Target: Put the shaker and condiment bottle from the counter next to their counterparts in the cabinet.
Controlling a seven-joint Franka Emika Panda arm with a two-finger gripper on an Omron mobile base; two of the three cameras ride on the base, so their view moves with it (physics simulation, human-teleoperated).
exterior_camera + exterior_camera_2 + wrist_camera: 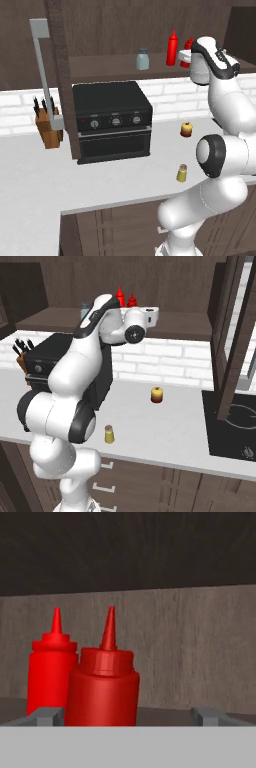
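In the left base view, the dark brown wooden wall cabinet (100, 65) carries a pale blue-grey shaker (143, 59) and a tall red squeeze bottle (172, 48) on its open shelf, with the slightly shorter red condiment bottle (187, 52) just beside it, partly hidden by the white hand; the small yellow shaker with a brownish-grey cap (182, 173) stands on the light-grey counter (40, 175), near a round yellow-and-red lump (186, 129). The right base view shows the same yellow shaker (109, 434) well below the shelf. In the hand view, the gripper (128, 716) stands wide open with the shorter bottle (103, 682) between its tips, seemingly released. A careless retreat might clip and topple it.
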